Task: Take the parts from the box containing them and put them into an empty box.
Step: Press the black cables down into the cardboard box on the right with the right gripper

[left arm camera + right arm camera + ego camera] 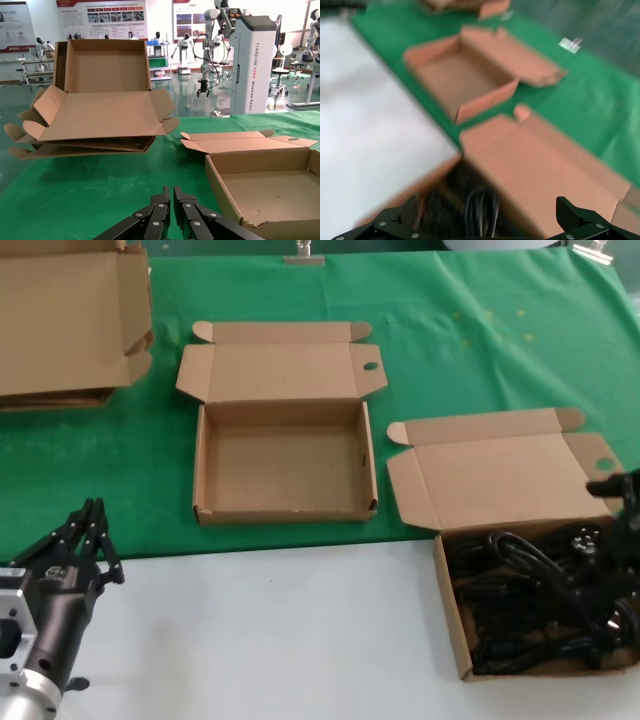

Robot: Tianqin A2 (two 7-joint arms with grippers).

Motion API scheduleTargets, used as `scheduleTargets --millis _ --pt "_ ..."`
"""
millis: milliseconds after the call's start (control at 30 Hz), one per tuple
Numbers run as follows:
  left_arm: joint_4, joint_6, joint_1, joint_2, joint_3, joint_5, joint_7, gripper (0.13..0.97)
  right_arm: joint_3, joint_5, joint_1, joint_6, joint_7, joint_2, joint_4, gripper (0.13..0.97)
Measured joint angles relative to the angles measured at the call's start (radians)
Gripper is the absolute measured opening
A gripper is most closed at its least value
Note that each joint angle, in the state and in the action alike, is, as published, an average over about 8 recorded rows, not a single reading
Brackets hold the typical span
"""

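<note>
Parts [540,600]: tangled black cable bundles in near-right box [452,625] on bench. Light, limp, snag-prone; likely best taken at thick coil middle. Right claw [485,227] spread wide over them, holding nothing. Empty box [285,510] centre-left. Left claw [173,197] pinched together, idle near-left.

You are in a robotics lab or showroom: beyond your green-clothed surface [90,190] stand humanoid robots [184,50], a white robot tower [252,60], wall posters [102,17], and swivel stools [280,75] on a glossy floor
</note>
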Motion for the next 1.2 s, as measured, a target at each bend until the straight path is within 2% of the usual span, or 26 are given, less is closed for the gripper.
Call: scheduleTargets --millis 233,633,1200 --pt "0.0 0.0 0.0 0.0 0.0 0.0 0.0 0.172 -0.076 -0.104 0.141 -0.195 -0.074 -0.034 -0.128 0.966" --pt "0.0 0.0 0.0 0.0 0.0 0.0 0.0 0.172 -0.123 -0.21 0.266 -0.263 -0.191 -0.153 -0.329 0.966" --pt "0.0 0.0 0.0 0.0 0.0 0.0 0.0 0.172 -0.108 -0.222 0.253 -0.314 -0.232 -0.159 -0.333 0.966"
